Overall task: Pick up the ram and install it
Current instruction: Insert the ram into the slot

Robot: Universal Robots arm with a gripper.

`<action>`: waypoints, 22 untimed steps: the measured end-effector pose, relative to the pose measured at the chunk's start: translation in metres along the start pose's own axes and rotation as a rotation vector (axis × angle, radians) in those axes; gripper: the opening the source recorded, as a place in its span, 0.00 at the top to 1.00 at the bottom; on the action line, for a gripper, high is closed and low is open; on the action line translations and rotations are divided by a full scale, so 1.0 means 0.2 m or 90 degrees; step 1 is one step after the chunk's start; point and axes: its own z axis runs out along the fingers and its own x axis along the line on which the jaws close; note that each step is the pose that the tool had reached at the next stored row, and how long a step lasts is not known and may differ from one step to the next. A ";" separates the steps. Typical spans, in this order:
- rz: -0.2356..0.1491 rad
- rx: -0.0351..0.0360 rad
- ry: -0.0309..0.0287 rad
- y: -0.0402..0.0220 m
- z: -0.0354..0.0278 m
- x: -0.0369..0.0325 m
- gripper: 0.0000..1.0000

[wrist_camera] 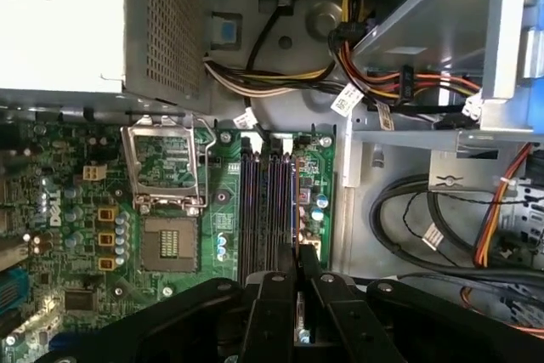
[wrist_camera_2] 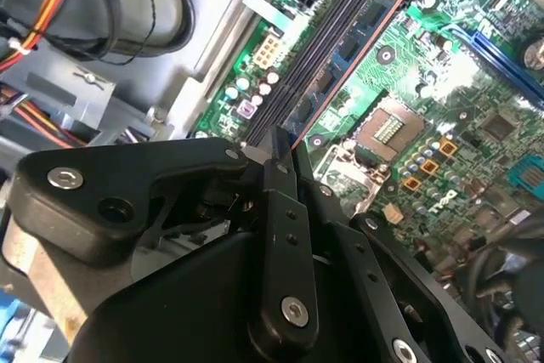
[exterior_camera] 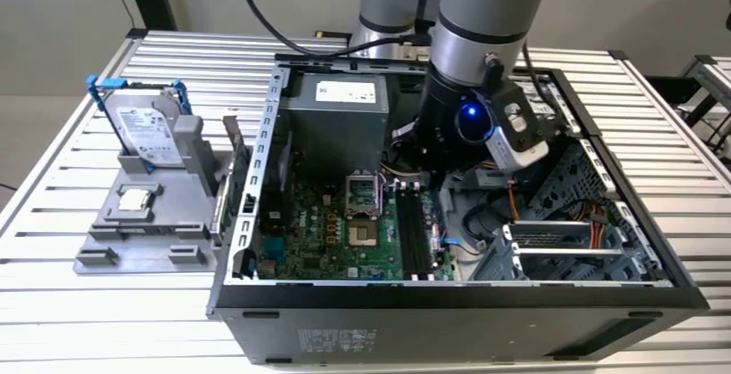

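One computer case [exterior_camera: 457, 305], one motherboard [exterior_camera: 331, 237], one hard drive [exterior_camera: 149, 130], one grey stand [exterior_camera: 143, 228]

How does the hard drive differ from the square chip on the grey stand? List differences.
The hard drive stands upright; the square chip lies flat. The hard drive is far bigger and carries blue rails; the chip has none. Both are silver and sit on the grey stand.

Green board, black slots, grey metal all round

The motherboard [wrist_camera: 68, 210] is green with black memory slots [wrist_camera: 265, 210]; the ram [wrist_camera_2: 361, 27] shows bluish with an orange edge. The end effector [wrist_camera_2: 276, 155] is black. Wire bundles [wrist_camera: 387, 82] run orange, yellow and black. The hard drive [exterior_camera: 146, 130] is silver with blue rails, the ribbed worktop [exterior_camera: 68, 305] pale grey.
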 end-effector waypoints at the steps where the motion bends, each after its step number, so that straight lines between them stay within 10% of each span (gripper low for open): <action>1: 0.008 0.0004 0.0000 0.000 0.009 0.000 1.00; 22: 0.050 0.0016 0.0000 -0.014 0.200 0.001 1.00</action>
